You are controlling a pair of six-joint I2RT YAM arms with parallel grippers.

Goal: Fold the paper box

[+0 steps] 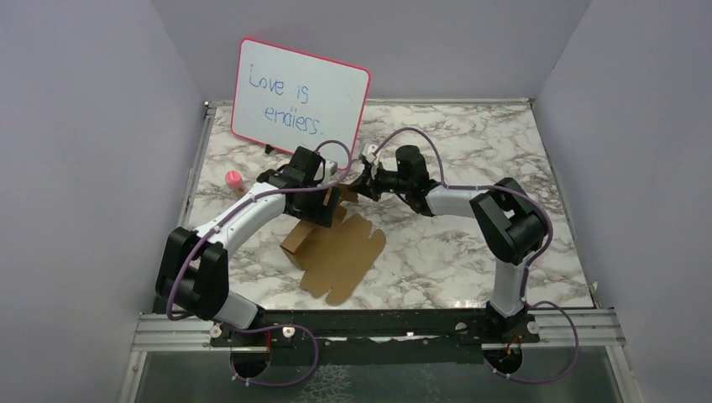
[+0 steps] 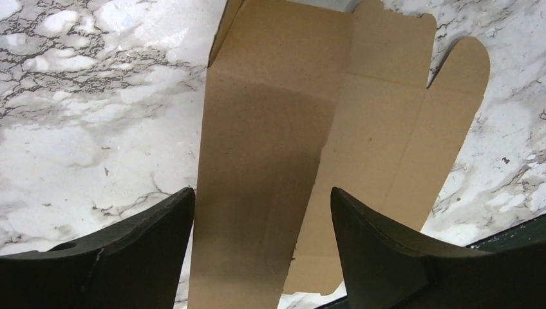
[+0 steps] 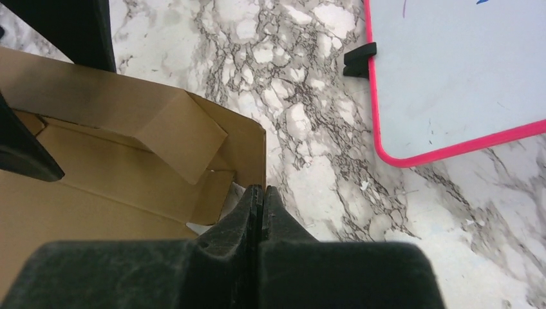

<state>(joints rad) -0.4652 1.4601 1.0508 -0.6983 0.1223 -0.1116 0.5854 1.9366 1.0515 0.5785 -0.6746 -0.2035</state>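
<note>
Cardboard box is sitting half-flat on the table as I am straddling its raised panel with the left gripper spread, probably to brace it, while the right gripper, pressed together, is poking at its end flap

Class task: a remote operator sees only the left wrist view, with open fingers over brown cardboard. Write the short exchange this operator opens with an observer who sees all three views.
Operator: Where is the right gripper?
Observer: The right gripper is shut, tips at the edge of the paper box; I cannot tell if it pinches cardboard.
Operator: Anything else nearby?
Observer: A pink-framed whiteboard stands at the far left of the table.
</note>
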